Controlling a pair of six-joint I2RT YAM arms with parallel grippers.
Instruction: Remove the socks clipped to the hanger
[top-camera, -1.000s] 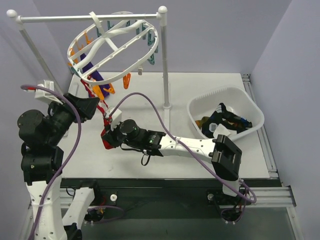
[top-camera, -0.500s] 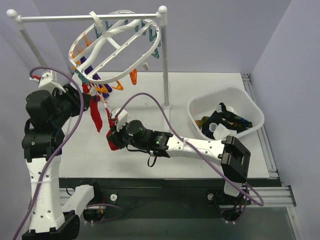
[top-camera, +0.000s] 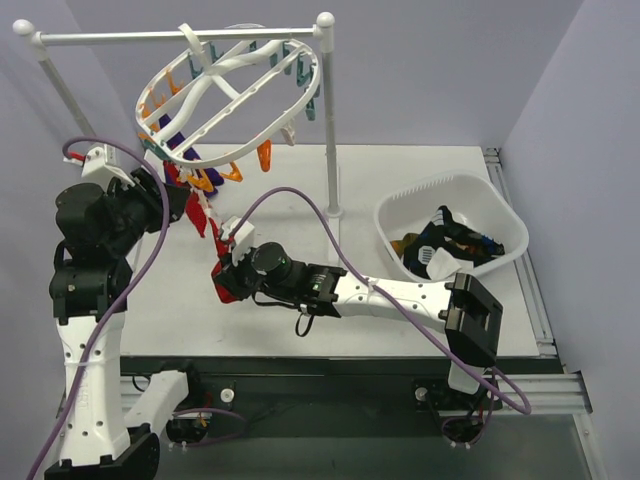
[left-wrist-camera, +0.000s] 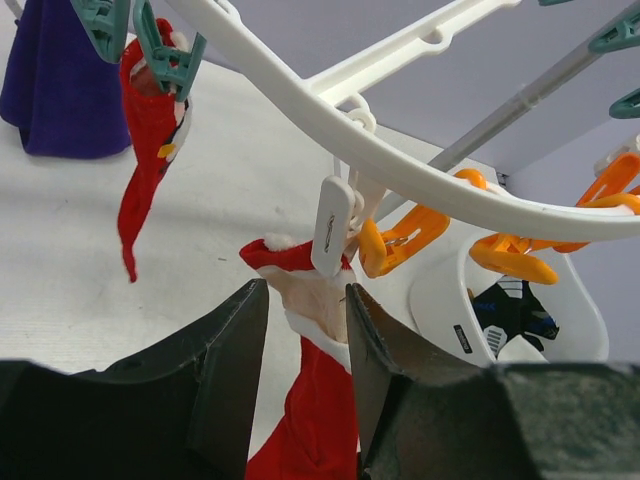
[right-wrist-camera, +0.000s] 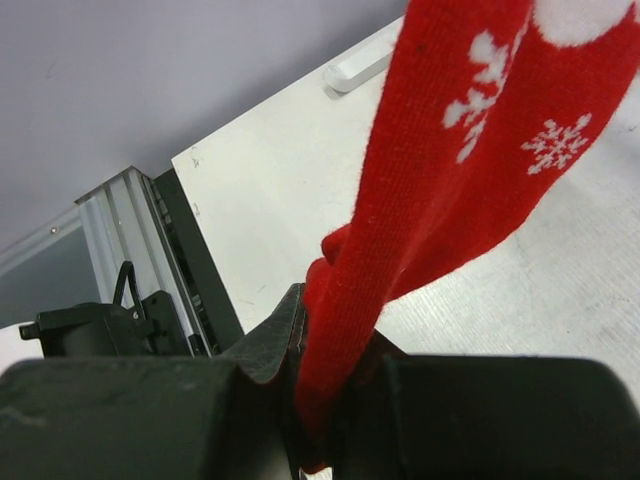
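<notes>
While the hanger (top-camera: 228, 92) hangs tilted from the rail (top-camera: 180, 36) above the table's (top-camera: 400, 175) far left corner, you see from above the left gripper (top-camera: 190, 205) raised under its rim and the right gripper (top-camera: 220, 272) lower, on a red-and-white sock (top-camera: 228, 290); the basin (top-camera: 505, 215) sits by the right edge. Your left wrist view shows the jaws standing apart on either side of that sock's cuff, just below a white clip (left-wrist-camera: 332, 228), with a second red sock (left-wrist-camera: 150, 150) on a teal clip (left-wrist-camera: 165, 55) and a purple sock (left-wrist-camera: 65, 90) beyond. Your right wrist view shows the jaws pressed together, pinching the sock's lower end.
</notes>
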